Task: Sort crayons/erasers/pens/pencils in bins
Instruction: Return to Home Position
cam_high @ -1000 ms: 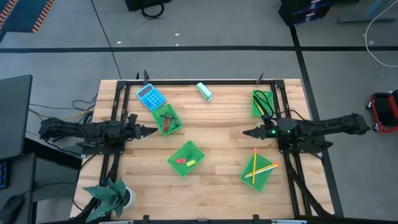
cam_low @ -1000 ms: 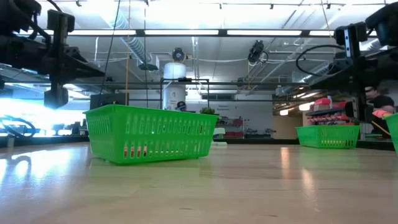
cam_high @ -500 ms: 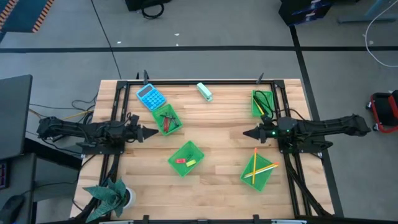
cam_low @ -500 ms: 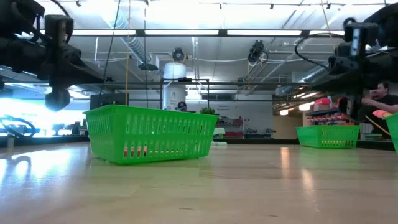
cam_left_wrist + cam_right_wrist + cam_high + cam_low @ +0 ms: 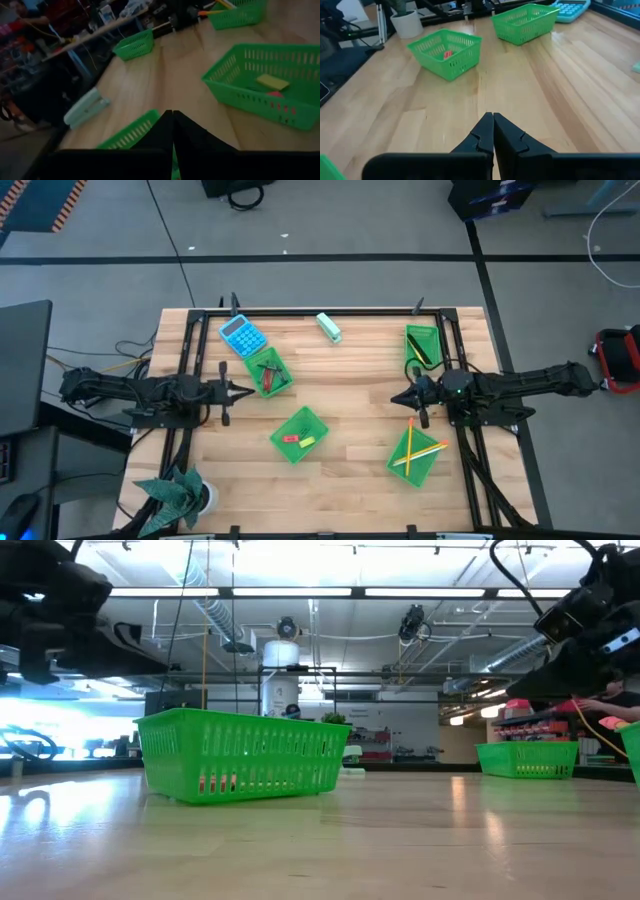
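Observation:
Four green bins sit on the table. The crayon bin (image 5: 268, 372) holds red and dark sticks, the eraser bin (image 5: 299, 433) holds a red and a yellow block, the pencil bin (image 5: 415, 452) holds yellow and orange pencils, and the pen bin (image 5: 422, 345) holds dark pens. One orange pencil (image 5: 411, 426) sticks out over the pencil bin's far rim. My left gripper (image 5: 247, 391) hovers shut just left of the crayon bin. My right gripper (image 5: 394, 396) hovers shut between the pen bin and the pencil bin. Both wrist views show the fingers (image 5: 172, 122) (image 5: 493, 120) closed on nothing.
A blue calculator (image 5: 242, 335) lies at the far left, next to the crayon bin. A teal-and-white block (image 5: 329, 327) lies near the far edge. A potted plant (image 5: 180, 495) stands at the near left corner. Bare wood lies between the two grippers in the table's middle.
Both arms have rolled about their wrists, so each wrist's mount now sticks out toward both the table's far and near edges. The gripper tips have stayed almost in place and stayed shut. The bins and their contents have not moved.

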